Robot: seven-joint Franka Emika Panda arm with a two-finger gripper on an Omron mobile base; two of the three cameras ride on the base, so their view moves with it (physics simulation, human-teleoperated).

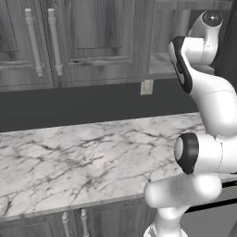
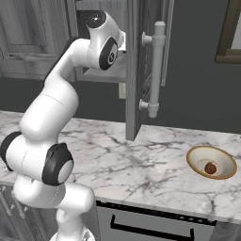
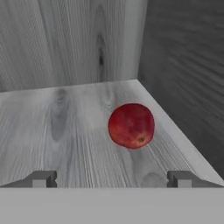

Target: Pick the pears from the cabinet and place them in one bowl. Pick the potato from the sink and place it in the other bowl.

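Gripper (image 3: 112, 179) spread wide inside cabinet (image 3: 87, 131), facing red pear (image 3: 131, 125).

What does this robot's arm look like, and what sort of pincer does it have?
The arm is built of smooth, glossy white rounded segments linked by dark, near-black joints with round caps. No loose cables are visible. In the hand view, the pincer shows as two small, blocky dark grey finger tips.

Red pear (image 3: 131, 125) on cabinet (image 3: 65, 131) shelf; brown pear (image 2: 210, 167) in bowl (image 2: 225, 160).
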